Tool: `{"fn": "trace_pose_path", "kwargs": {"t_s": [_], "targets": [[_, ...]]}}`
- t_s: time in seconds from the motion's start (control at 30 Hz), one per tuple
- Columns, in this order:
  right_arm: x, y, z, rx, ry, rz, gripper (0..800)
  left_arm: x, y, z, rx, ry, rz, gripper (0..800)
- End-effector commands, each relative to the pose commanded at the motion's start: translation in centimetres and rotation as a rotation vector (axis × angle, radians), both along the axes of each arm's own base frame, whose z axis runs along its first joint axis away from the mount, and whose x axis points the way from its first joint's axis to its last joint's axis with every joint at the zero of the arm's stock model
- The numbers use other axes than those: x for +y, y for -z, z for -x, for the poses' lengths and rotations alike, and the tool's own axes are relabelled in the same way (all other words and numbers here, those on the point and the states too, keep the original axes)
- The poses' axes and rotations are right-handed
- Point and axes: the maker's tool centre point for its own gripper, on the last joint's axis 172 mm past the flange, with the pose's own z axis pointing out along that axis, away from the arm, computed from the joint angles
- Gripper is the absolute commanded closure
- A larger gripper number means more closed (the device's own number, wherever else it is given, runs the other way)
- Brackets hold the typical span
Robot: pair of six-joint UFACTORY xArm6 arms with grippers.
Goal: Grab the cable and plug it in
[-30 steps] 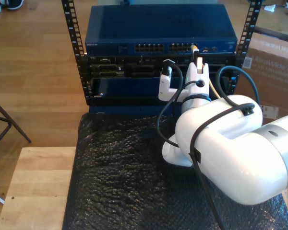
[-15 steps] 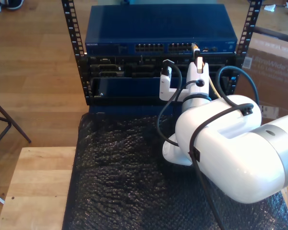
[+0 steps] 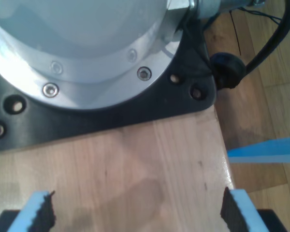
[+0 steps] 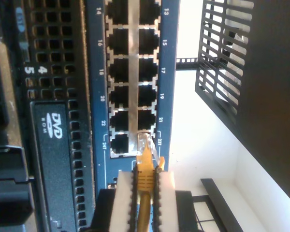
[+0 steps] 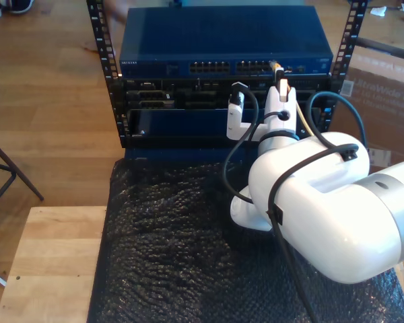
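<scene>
Jaws of my second gripper (image 4: 144,191) clamp the cable (image 4: 145,181), plug at the switch (image 4: 99,72) port mouth; next, straight push in.

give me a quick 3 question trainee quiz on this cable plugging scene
1. True or false: my second end effector is shut on the yellow cable.
2. In the second wrist view, the clear plug is at the mouth of which port on the blue switch? A) 13 B) 17 C) 23 D) 14
3. Fill in: my first end effector is open above a pale ____ surface.

Key: 1 true; 2 C, the port labelled 23, beside 24, though whether the plug is fully seated cannot be told; 3 wooden.
</scene>
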Motion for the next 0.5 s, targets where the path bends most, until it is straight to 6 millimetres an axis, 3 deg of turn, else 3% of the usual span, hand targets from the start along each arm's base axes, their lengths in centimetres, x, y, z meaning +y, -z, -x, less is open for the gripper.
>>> {"fn": "trace_pose_path", "kwargs": {"t_s": [0.5], "targets": [[0.26, 0.0, -0.04, 0.003, -0.001, 0.006, 800, 0.0, 0.0, -0.02, 0.0, 0.002, 0.0, 0]]}}
